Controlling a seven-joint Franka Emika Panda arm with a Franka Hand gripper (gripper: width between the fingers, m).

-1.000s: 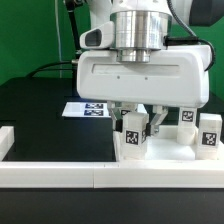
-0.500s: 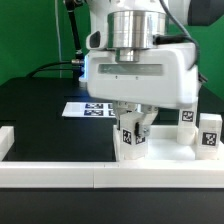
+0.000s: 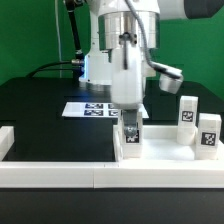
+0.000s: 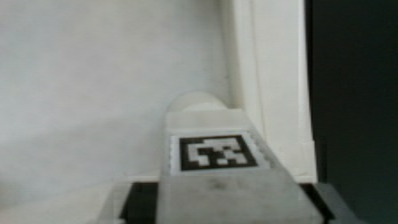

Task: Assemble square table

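Observation:
A white leg (image 3: 131,139) with a black-and-white tag stands upright at the corner of the square table top (image 3: 166,148) nearest the exterior view's left. My gripper (image 3: 131,128) comes straight down from above and is shut on this leg, its body turned edge-on to the exterior camera. In the wrist view the tagged leg (image 4: 217,152) sits between my dark fingers (image 4: 150,196), my gripper (image 4: 217,206) closed round it, with the white table top (image 4: 98,90) and its raised rim (image 4: 267,60) beneath. Whether the leg's foot sits in a corner socket is hidden.
Two more tagged legs (image 3: 187,110) (image 3: 209,133) stand upright at the exterior view's right on the top. The marker board (image 3: 97,108) lies on the black table behind. White border rails (image 3: 70,175) run along the front and the left (image 3: 9,140).
My gripper has turned about its vertical axis, from broadside to edge-on, with the leg still in it, and has shifted slightly toward the exterior view's left.

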